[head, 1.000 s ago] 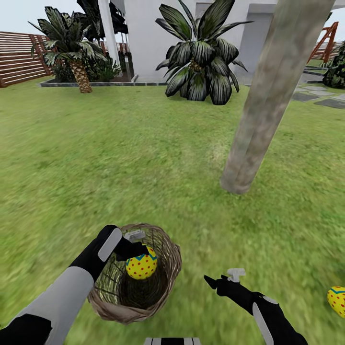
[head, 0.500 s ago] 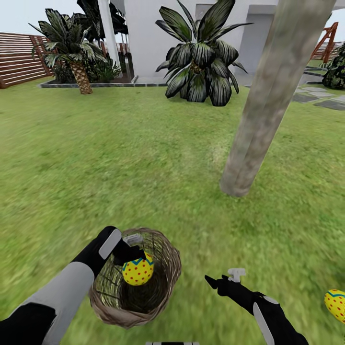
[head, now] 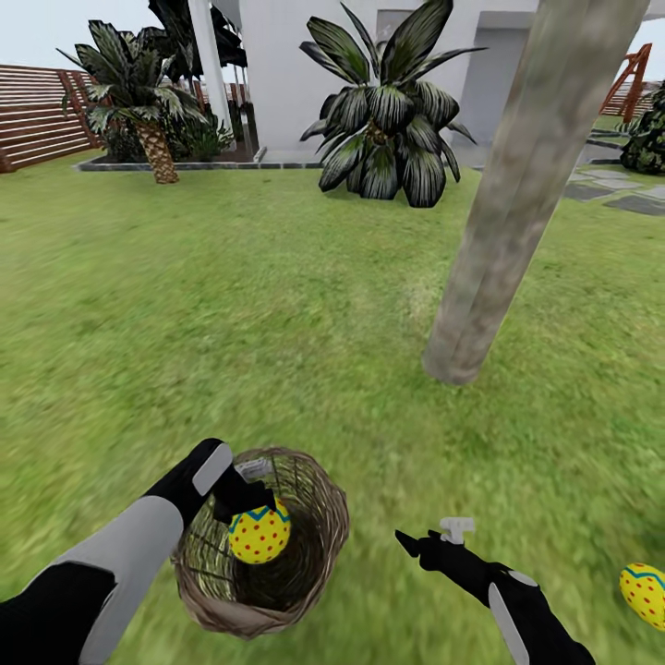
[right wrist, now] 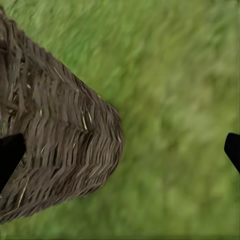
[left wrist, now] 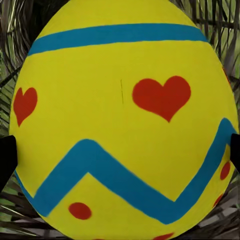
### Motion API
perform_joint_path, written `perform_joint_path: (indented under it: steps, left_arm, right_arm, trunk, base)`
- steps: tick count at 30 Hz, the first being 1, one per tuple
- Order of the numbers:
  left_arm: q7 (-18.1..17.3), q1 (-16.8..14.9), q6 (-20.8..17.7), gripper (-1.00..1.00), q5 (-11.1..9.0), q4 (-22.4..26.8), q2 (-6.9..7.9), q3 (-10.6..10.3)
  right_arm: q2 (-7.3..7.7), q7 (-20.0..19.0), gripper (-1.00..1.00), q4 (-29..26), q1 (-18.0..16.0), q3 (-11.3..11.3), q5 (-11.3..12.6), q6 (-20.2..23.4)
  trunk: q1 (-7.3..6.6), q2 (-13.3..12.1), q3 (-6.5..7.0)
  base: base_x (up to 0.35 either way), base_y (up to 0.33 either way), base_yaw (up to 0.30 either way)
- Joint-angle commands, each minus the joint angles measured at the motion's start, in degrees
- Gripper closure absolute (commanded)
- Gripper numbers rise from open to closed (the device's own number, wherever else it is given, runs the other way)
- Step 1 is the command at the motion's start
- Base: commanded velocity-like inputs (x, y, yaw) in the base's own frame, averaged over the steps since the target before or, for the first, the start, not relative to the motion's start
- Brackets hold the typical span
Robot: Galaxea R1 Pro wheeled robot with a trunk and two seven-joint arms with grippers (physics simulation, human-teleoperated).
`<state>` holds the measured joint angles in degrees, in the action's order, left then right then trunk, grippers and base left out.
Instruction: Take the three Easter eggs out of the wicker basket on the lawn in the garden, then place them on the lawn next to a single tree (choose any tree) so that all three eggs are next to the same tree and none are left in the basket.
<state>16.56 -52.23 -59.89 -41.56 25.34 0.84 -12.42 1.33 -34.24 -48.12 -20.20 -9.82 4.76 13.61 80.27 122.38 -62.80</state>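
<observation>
Head view: we had drawn our left gripper point(head: 251, 517), clamped on an egg point(head: 259, 534), back over the basket point(head: 319, 545), while our right gripper point(head: 427, 540) hung open and empty.

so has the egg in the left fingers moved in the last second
Yes. The egg has gone lower and slightly leftward against the wicker basket, deeper below its rim.

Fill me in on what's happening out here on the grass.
The robot is emptying a wicker basket on the lawn. Its left gripper is clamped on a yellow Easter egg inside the basket's mouth. The right gripper hangs open and empty beside the basket. A second egg already lies on the grass off to the robot's right, some way from the tree trunk ahead.
</observation>
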Motion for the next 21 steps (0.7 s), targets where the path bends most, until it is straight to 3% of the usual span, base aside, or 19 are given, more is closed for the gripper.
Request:
perform_joint_path:
  steps: [1, 21]
  left_arm:
    - [0.3, -0.1, -0.1, 1.0, -0.6, -0.1, 0.06, -0.4]
    - [0.3, -0.5, -0.1, 1.0, -0.7, -1.8, -0.37, -0.2]
  right_arm:
    - [-0.01, -0.2, -1.0, 0.0, 0.0, -0.1, 0.5, 0.5]
    - [-0.01, -0.2, -1.0, 0.0, 0.0, -0.1, 0.5, 0.5]
  trunk:
    - [-0.23, -0.4, 0.14]
    - [-4.63, -8.4, 3.73]
  base:
    - [0.0, 0.0, 0.0]
    - [0.0, 0.0, 0.0]
